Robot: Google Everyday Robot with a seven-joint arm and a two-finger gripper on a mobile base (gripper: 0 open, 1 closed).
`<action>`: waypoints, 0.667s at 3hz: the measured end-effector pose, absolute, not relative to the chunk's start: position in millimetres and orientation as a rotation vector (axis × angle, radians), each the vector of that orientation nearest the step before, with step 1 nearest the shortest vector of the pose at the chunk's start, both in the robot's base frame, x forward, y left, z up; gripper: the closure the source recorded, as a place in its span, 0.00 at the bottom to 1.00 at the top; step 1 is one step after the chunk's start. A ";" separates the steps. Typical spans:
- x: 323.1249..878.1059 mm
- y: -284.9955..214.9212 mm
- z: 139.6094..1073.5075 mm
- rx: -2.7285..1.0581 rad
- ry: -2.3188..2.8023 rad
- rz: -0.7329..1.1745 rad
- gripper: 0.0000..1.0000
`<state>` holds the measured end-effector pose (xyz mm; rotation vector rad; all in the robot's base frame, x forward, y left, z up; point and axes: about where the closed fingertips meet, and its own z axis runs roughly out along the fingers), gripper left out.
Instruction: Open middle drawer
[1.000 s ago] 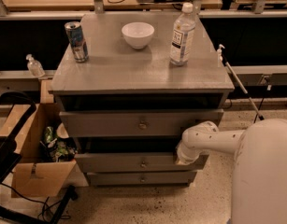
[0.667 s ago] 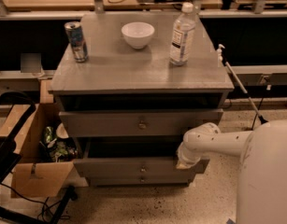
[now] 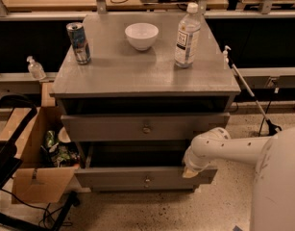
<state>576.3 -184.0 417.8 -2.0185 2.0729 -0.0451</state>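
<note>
The middle drawer (image 3: 113, 176) of the grey cabinet is pulled out toward me. Its flat front has a small round metal knob (image 3: 147, 180) at the centre, and a dark opening shows behind it. My gripper (image 3: 191, 171) is at the end of my white arm. It sits at the right end of this drawer's front, on its top edge. The top drawer (image 3: 108, 127), with its own knob (image 3: 146, 127), stands a little out above it. The bottom drawer is mostly hidden under the middle one.
A can (image 3: 78, 43), a white bowl (image 3: 141, 35) and a water bottle (image 3: 187, 35) stand on the cabinet top. An open cardboard box (image 3: 39, 177) with clutter sits left of the drawers, beside a black frame (image 3: 7, 148). My white body (image 3: 276, 182) is at the right.
The middle drawer has slid further out toward me, widening the dark gap behind its front. My arm and gripper have moved nearer with the drawer's right end.
</note>
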 end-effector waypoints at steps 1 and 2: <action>573.0 -183.2 415.1 -2.023 2.076 -0.036 1.00; 572.9 -183.2 415.1 -2.023 2.076 -0.036 1.00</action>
